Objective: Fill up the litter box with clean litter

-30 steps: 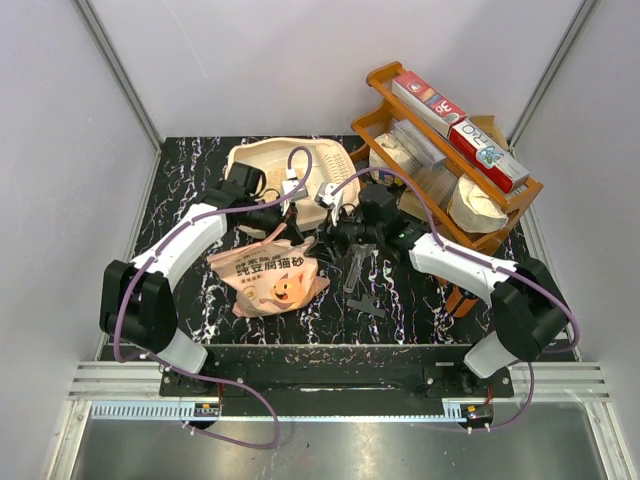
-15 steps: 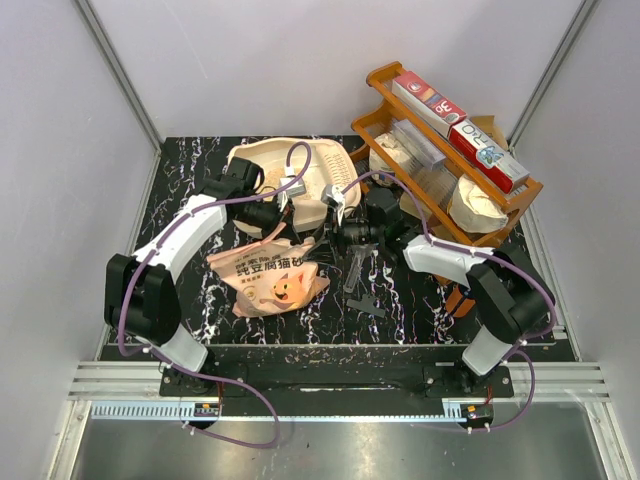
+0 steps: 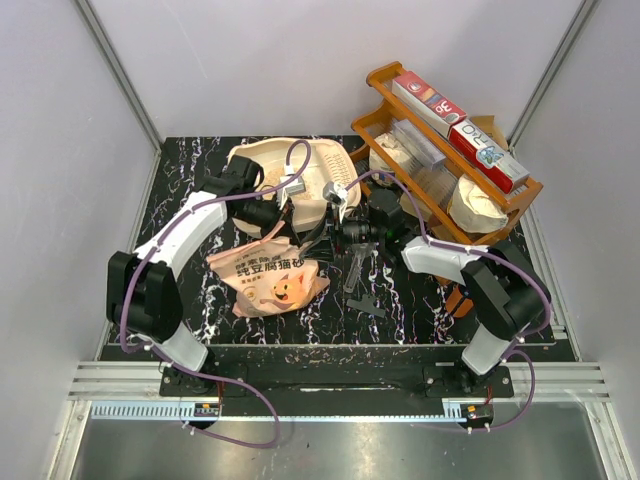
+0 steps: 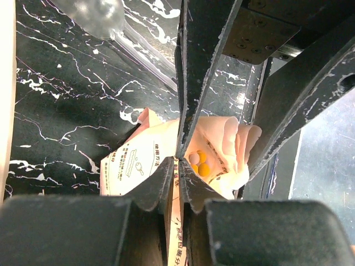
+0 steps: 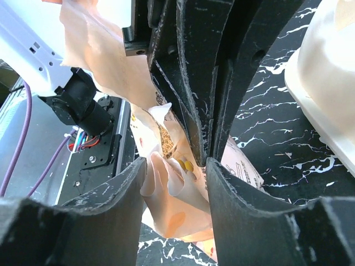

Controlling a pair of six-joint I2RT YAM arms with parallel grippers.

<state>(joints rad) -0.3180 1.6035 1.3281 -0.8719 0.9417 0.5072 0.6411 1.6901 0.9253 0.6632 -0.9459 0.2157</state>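
Left claw (image 4: pixel 177 163) pinched tight on top edge of pink-orange bag (image 3: pixel 270 280), mid-frame in top view. Right claw (image 5: pixel 176 166) half-wide, bag flap between jaws, not gripping yet. Litter box (image 3: pixel 262 158) just behind bag, upper centre. Clean litter (image 4: pixel 203 168): probably inside bag, out of sight. Right should bite opposite lip squarely, then both tip mouth over box wall.

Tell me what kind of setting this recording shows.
Probably a lab robot cell staged for pet care: plain white enclosure walls, black marble-patterned tabletop, cream-beige plastic litter box, pink-orange printed litter bag.
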